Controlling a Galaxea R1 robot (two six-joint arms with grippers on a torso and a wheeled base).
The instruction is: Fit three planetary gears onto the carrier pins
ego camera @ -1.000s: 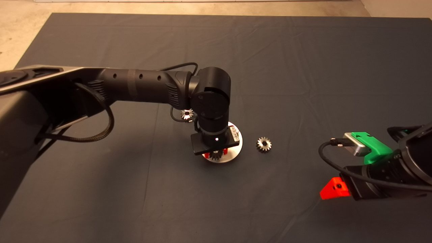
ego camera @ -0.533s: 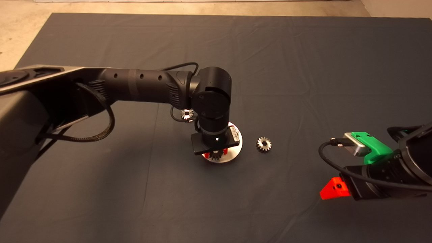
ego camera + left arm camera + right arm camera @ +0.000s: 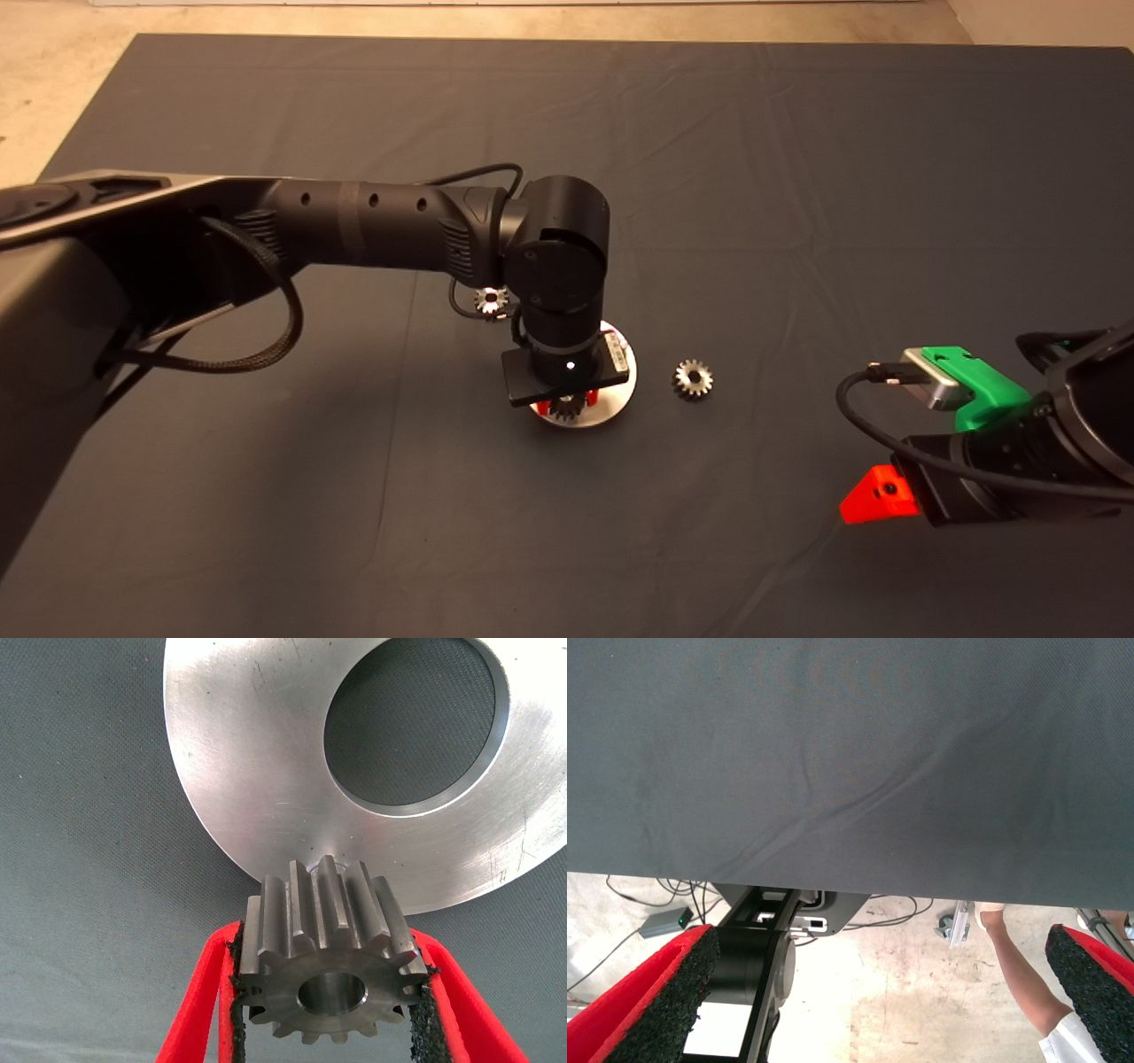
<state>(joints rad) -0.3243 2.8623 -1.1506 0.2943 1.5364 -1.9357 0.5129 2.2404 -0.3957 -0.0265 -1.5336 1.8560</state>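
My left gripper points straight down over the near edge of the round silver disc and is shut on one planetary gear, which sits between its black pads. The left wrist view shows the gear's teeth just over the rim of the disc, beside the large centre hole. The carrier pins are not visible; the arm and gear cover that part of the disc. Two more gears lie flat on the mat, one behind the disc and one to its right.
My right gripper waits at the lower right edge of the mat, open, fingers wide apart. Its wrist view shows the mat edge, floor cables and a person's leg beyond. The left arm spans the mat's left half.
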